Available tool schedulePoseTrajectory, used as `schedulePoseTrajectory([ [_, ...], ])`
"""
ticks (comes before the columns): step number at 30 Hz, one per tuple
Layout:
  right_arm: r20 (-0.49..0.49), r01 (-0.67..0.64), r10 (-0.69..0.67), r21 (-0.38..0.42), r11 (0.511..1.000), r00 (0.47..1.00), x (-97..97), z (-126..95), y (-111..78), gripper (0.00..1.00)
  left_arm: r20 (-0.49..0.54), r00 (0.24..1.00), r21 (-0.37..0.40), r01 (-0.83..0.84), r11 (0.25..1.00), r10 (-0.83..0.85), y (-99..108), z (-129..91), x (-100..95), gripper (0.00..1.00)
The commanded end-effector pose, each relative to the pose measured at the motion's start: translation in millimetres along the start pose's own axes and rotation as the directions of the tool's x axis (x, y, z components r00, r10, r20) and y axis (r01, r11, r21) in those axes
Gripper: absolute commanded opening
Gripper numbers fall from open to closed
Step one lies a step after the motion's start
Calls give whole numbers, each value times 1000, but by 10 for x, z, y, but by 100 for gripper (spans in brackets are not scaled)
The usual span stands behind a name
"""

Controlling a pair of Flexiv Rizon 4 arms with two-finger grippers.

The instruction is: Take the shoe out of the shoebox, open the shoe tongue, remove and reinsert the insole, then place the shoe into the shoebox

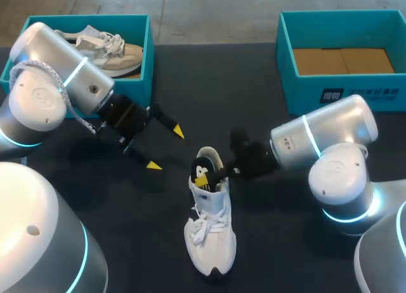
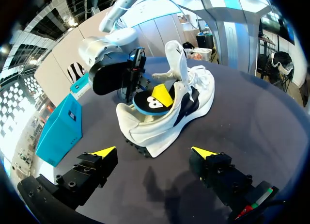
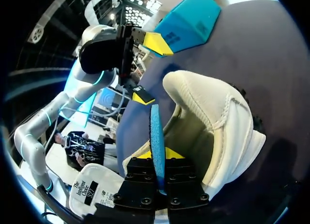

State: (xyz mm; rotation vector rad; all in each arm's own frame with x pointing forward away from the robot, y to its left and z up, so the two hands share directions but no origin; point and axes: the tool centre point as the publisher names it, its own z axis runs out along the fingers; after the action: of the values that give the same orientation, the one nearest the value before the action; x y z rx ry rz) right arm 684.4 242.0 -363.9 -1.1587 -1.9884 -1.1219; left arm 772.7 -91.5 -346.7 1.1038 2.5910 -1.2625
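While the left pincer [image 1: 166,148] hangs spread, the right pincer [image 3: 157,158] pinches a blue-edged black insole [image 3: 156,129] edgewise, likely to clear the collar of the white mesh sneaker [image 1: 212,239].

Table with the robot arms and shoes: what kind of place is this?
Probably a robot lab or training workshop. Over a dark table the right gripper holds the insole of a white shoe, the left gripper hangs open, and teal shoeboxes sit at the back.

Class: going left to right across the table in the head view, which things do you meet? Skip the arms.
Left shoebox, with a beige shoe in it → white shoe → right shoebox.
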Motion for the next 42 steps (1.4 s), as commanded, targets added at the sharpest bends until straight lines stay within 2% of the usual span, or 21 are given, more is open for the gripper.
schedulePoseTrajectory([
  [1,18,-7,7,2,1000,1000,20,46,-91,0,-2,1000,-3,0,1000,0,0,3,-2,100],
  [8,44,61,-58,-62,996,997,90,-43,-31,2,-2,1000,-3,0,1000,0,0,3,-2,100],
  [10,55,87,-83,-77,993,995,115,-70,17,31,-2,1000,-3,0,1000,0,0,3,-2,100],
  [12,64,112,-107,-84,990,992,142,-91,68,40,-2,1000,-3,0,1000,0,0,3,-2,100],
  [19,80,170,-163,-91,981,983,205,-126,204,43,-2,1000,-3,0,1000,0,0,3,-2,100],
  [28,101,211,-200,-113,971,975,248,-159,276,48,-2,1000,-3,0,1000,0,0,3,-2,100],
  [30,114,215,-201,-129,968,973,249,-178,271,50,-2,1000,-3,0,1000,0,0,3,-2,100],
  [31,114,215,-200,-130,968,973,247,-185,265,56,-2,1000,-3,0,1000,0,0,3,-2,100],
  [39,121,195,-177,-160,968,977,179,-215,213,40,-2,1000,-3,0,1000,0,0,3,-2,100],
  [42,120,188,-169,-174,967,978,139,-229,220,23,-2,1000,-3,0,1000,0,0,3,-2,100],
])
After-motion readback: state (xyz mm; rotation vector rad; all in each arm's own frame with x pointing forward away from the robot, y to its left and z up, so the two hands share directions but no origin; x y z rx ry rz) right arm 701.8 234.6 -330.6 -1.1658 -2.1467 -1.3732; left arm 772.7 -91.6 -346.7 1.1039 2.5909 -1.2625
